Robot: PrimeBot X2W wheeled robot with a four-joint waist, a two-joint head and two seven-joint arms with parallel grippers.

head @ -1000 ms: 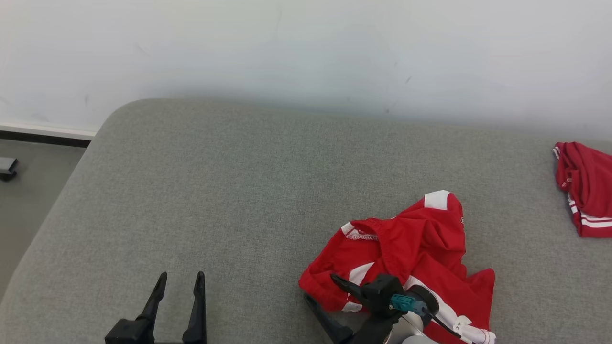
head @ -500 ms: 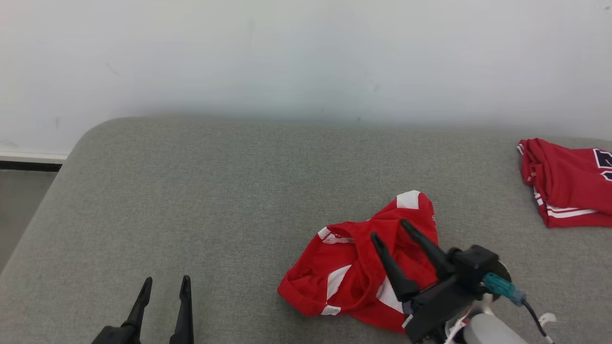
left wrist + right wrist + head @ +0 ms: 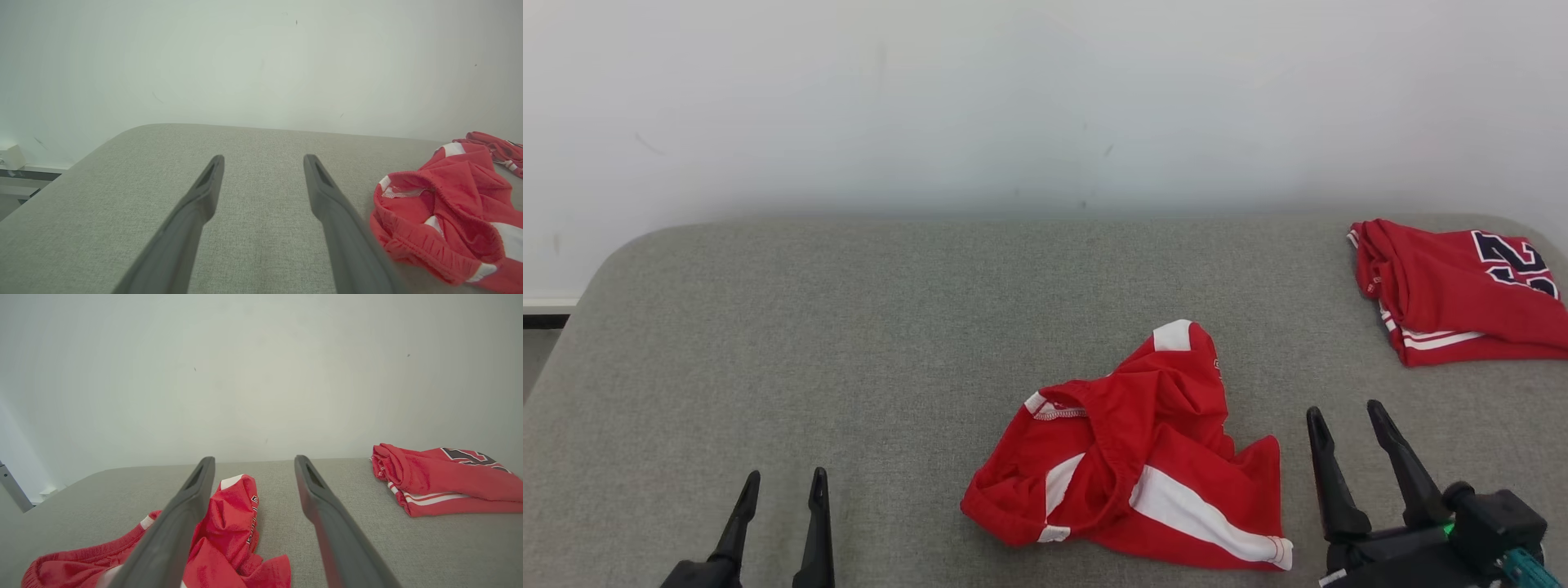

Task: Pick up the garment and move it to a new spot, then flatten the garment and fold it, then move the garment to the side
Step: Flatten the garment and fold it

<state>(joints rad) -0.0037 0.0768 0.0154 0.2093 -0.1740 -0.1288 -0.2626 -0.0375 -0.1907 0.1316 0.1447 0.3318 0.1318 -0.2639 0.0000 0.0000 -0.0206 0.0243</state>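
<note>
A crumpled pair of red shorts with white stripes [image 3: 1131,469] lies in a heap on the grey cushion [image 3: 849,343], near its front middle. The same shorts [image 3: 445,220] appear at the right of the left wrist view, and the shorts [image 3: 229,535] sit low and left in the right wrist view. My right gripper [image 3: 1346,412] stands open to the right of the heap, apart from it, nothing between its fingers. My left gripper [image 3: 783,482] is open at the lower left, well away from the shorts.
A folded red jersey with dark numbers [image 3: 1454,290] rests at the cushion's far right; the jersey [image 3: 441,477] also lies right of my right fingers. A white wall [image 3: 1045,98] runs behind the cushion. A strip of floor [image 3: 535,359] lies past the left edge.
The right gripper has lifted off the shorts and drawn back to their right, leaving them on the cushion. The head camera has swung right, so the whole scene sits further left.
</note>
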